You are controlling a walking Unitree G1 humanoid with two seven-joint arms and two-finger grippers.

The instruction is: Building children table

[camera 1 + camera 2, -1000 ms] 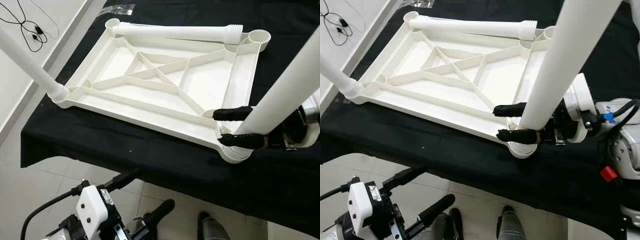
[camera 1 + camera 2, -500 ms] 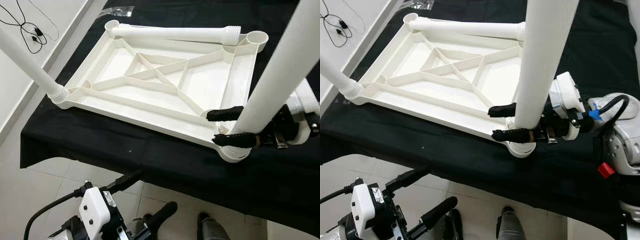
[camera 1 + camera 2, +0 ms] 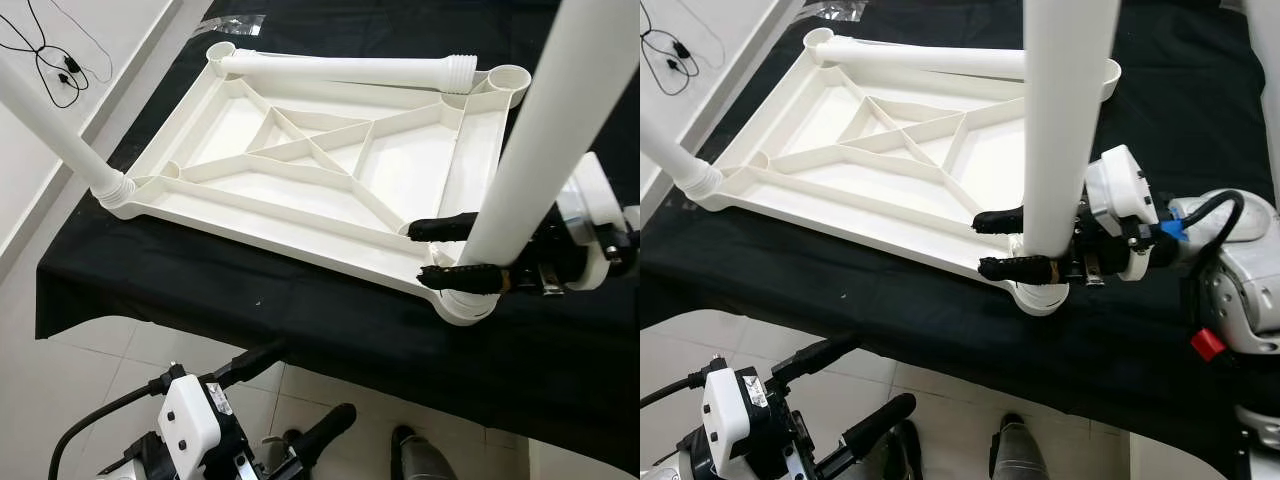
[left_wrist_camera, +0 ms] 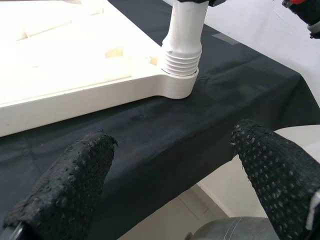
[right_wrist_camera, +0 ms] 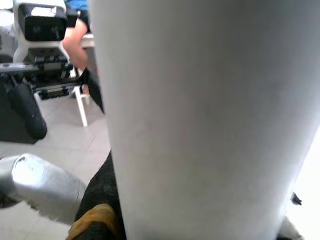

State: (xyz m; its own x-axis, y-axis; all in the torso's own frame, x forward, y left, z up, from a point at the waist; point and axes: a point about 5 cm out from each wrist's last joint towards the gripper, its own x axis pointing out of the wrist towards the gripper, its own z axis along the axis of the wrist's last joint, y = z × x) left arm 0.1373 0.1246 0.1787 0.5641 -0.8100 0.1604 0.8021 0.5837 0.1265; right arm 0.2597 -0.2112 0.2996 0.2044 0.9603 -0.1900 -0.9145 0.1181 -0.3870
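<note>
A white plastic tabletop point(image 3: 230, 125) lies upside down on a black-clothed table. One white leg point(image 3: 50, 120) stands in its near left corner. A second leg point(image 3: 340, 68) lies loose along the far edge, beside an empty corner socket point(image 3: 510, 80). My right gripper point(image 3: 418, 253) is shut on a third leg point(image 3: 540, 130) low down, just above the near right corner socket point(image 3: 465, 305). In the left wrist view this leg's threaded end point(image 4: 182, 60) sits in the socket with threads showing. My left gripper point(image 3: 312, 377) hangs open in front of the table's front edge.
The black cloth point(image 3: 300, 310) drops over the table's front edge to a tiled floor point(image 3: 90, 370). A thin black cable point(image 3: 50, 60) lies on the white surface at far left. A clear plastic bag point(image 3: 230, 22) rests at the table's far edge.
The held leg has swung from leaning right to nearly upright, and my right gripper has shifted slightly left with it. The left arm stays low.
</note>
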